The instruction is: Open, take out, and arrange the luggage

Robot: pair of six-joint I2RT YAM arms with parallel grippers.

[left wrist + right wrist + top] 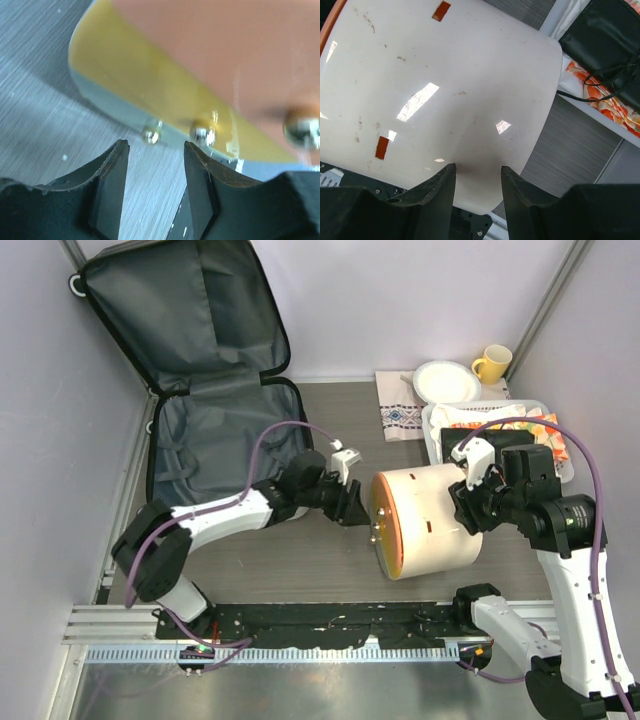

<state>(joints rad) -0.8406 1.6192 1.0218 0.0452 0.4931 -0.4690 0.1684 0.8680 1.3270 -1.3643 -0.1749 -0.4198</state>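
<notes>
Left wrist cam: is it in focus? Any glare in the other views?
Left wrist: the container rim and its metal studs are blurred, likely too close to the lens. Right wrist: sharp, with bright glints on the container's white wall. Top external: sharp, evenly lit.

Nothing you can actually read here: no text, label, brand or number comes through in any of the three views. The open luggage (200, 340) only shows you its plain dark lining. The blue band on the folded cloth (403, 418) at the back of the surface is too small to tell whether it's pattern or lettering.
</notes>
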